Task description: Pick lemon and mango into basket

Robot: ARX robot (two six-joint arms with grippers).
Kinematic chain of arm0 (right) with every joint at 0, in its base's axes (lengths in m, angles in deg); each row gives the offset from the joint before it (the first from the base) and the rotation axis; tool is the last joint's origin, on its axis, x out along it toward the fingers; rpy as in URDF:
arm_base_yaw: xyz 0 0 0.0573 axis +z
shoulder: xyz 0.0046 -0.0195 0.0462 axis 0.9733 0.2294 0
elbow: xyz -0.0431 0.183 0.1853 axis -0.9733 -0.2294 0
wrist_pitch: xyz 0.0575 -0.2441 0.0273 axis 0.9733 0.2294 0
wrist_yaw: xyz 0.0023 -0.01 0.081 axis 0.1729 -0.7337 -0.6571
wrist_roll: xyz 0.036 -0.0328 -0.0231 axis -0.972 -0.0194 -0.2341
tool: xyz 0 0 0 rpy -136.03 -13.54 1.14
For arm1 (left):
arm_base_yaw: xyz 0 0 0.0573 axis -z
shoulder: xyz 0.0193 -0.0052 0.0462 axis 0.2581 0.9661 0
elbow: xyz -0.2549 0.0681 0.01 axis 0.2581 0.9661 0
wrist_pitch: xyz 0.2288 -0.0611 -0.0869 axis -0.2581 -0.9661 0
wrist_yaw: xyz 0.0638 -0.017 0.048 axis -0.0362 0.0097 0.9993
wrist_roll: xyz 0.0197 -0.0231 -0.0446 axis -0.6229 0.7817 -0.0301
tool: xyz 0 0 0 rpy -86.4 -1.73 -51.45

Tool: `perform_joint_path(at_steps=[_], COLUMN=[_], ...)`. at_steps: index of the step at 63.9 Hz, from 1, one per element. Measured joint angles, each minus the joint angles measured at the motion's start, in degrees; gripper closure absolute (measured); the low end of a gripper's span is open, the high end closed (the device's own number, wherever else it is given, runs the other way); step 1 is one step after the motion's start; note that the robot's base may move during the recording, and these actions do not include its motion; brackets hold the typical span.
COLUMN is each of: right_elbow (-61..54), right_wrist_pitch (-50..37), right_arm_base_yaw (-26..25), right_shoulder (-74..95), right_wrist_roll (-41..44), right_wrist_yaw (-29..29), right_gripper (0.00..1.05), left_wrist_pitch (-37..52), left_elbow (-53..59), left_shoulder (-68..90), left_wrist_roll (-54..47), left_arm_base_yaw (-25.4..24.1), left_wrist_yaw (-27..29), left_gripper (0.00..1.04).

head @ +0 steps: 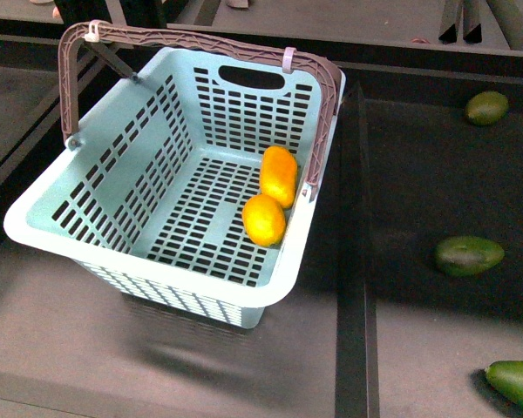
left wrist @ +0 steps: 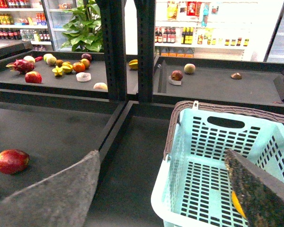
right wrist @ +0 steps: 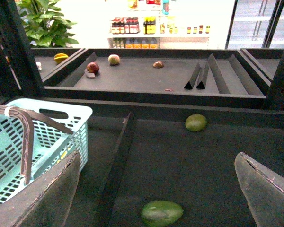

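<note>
The light teal basket stands on the dark shelf left of centre, its brown handles raised. Inside, against its right wall, the rounded lemon lies nearer me, touching the longer mango beyond it. Neither arm shows in the front view. My left gripper is open and empty, its jaws wide above the basket's near rim; an orange sliver of fruit shows by one finger, which fruit I cannot tell. My right gripper is open and empty over the shelf right of the basket.
Three dark green avocados lie on the right shelf section, past a raised divider. One avocado lies between my right fingers. A red fruit lies left of the basket. More fruit sits on the far shelves.
</note>
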Motion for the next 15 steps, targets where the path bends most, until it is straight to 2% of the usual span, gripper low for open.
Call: perform_joint_path(at_steps=[5,15], right_elbow=[0.0,0.0], right_wrist_pitch=[0.0,0.0], right_arm_base_yaw=[0.0,0.0], right_shoulder=[0.0,0.0], right_wrist_roll=[0.0,0.0], right_wrist_yaw=[0.0,0.0], right_gripper=[0.09,0.09], left_wrist_pitch=[0.0,0.0], left_elbow=[0.0,0.0], left_shoulder=[0.0,0.0], left_wrist_roll=[-0.1,-0.1], left_arm_base_yaw=[0.0,0.0], left_wrist_yaw=[0.0,0.0], left_gripper=[0.05,0.07])
